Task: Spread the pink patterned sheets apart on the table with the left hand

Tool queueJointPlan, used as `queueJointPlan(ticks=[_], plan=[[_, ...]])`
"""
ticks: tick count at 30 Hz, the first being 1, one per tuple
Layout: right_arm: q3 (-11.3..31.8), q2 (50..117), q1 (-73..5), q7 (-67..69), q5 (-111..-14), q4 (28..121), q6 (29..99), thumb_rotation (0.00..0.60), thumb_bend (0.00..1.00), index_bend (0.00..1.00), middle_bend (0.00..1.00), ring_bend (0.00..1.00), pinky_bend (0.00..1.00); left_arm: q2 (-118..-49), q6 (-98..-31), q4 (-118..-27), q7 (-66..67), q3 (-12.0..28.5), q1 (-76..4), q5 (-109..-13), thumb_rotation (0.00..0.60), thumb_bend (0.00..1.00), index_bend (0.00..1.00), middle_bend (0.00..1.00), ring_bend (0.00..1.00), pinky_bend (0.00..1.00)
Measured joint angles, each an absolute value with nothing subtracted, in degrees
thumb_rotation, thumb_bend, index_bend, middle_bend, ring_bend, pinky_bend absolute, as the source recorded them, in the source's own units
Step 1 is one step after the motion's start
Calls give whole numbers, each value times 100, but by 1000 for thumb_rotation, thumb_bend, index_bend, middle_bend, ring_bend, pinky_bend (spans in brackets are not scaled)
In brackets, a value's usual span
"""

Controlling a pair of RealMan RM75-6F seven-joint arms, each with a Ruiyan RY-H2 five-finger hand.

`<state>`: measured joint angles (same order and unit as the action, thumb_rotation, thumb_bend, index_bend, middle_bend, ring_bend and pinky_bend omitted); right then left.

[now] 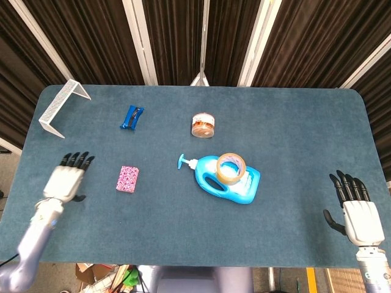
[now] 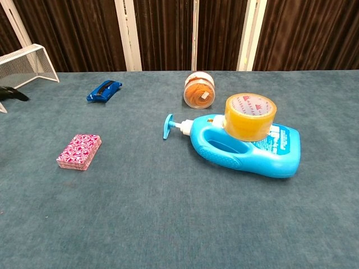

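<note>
Still squared up, the pink patterned sheets [image 1: 127,179] lie as one small block, untouched on the blue table [image 1: 293,122].

From the head view, the left hand [image 1: 66,179] hovers just to the left of the block, empty, fingers extended and slightly apart; the right hand [image 1: 355,210] sits well away at the table's near right edge, likewise empty with fingers apart. Seen from the chest view, the pink patterned sheets [image 2: 79,151] show a layered side edge, so they are probably thin, light and free to slide over one another; flat fingertips pressed on the top face and dragged sideways should fan them better than any pinch. Only a dark sliver at the left border, possibly a fingertip of the left hand [image 2: 12,94], appears here.
</note>
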<state>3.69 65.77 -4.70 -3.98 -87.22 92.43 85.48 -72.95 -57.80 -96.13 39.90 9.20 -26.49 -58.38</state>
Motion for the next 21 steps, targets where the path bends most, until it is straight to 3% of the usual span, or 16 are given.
queueJointPlan(ticks=[9, 17, 21], plan=[[371, 6542, -473, -281, -8693, 9257, 8518, 600, 362, 0, 0, 0, 87, -8298, -5570, -9219, 5113, 1033, -3583, -4363, 600, 213, 89, 0, 0, 0], [362, 6520, -476, -214, -8698, 9285, 8501, 600, 363, 0, 0, 0, 87, -8753, -5651, -9039, 5402, 1054, -4005, -3783, 600, 272, 117, 0, 0, 0], [367, 6506, -481, -192, -8683, 9299, 8486, 600, 363, 0, 0, 0, 87, -8957, -5700, -8916, 5470, 1034, -4197, -3509, 600, 324, 180, 0, 0, 0]])
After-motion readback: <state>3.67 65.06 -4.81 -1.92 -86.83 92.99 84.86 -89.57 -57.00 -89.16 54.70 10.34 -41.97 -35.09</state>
